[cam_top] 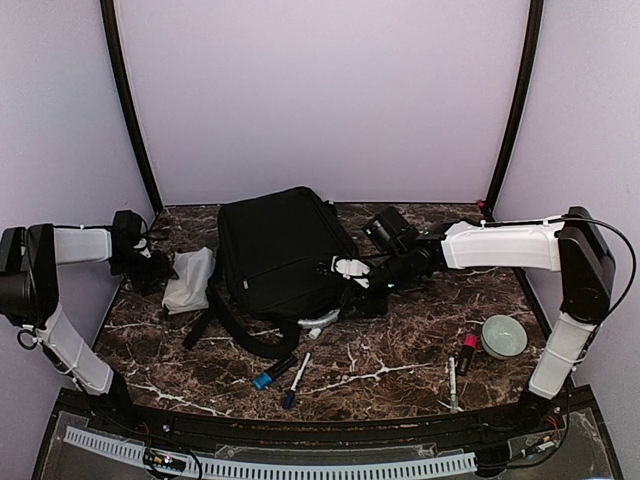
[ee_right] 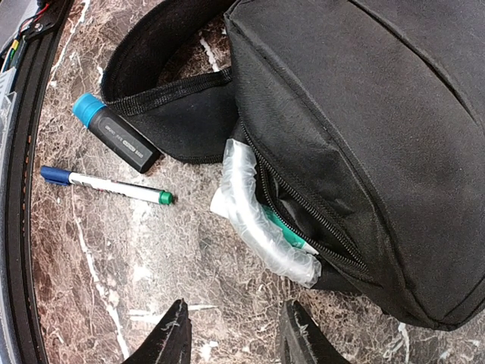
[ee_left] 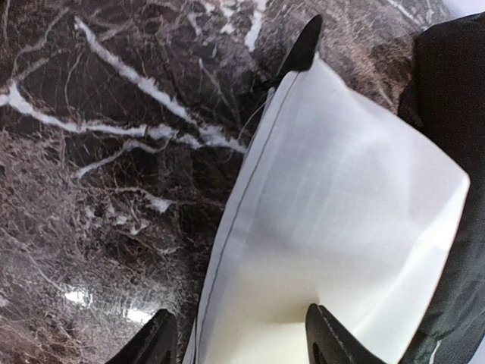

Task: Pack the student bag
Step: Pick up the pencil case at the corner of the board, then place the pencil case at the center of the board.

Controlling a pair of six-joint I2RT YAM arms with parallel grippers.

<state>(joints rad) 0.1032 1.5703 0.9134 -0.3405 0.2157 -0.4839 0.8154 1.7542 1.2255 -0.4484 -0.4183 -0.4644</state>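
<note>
Overhead, the student bag point(cam_top: 275, 250) lies flat in the middle of the marble tabletop point(cam_top: 400, 360), closer to the back wall than to the front edge, with its straps trailing toward the front left. Bare marble runs along the near edge and out to the right. The left gripper point(cam_top: 158, 268) sits by the table's left edge, just beside a white cloth pouch point(cam_top: 190, 280) that rests against the bag's left side. The right gripper point(cam_top: 372, 285) is close in at the bag's right side. A blue-capped marker point(cam_top: 270, 377) and a pen point(cam_top: 297, 378) lie in front of the bag. Well off to the right stands a pale bowl point(cam_top: 503, 336).

From the left wrist, the jaws stand apart and pinch nothing. The pouch's stitched edge runs between the fingers, and one finger lies over the cloth. The bag fills the right margin.

From the right wrist, the jaws are spread with only bare marble between them. The bag fills the upper right. Its zip pocket gapes, and a clear plastic-wrapped packet point(ee_right: 258, 220) with something green inside juts out of it. The marker lies just beside a shoulder strap point(ee_right: 151, 45), with the pen a little apart from it, nearer the table edge.
</note>
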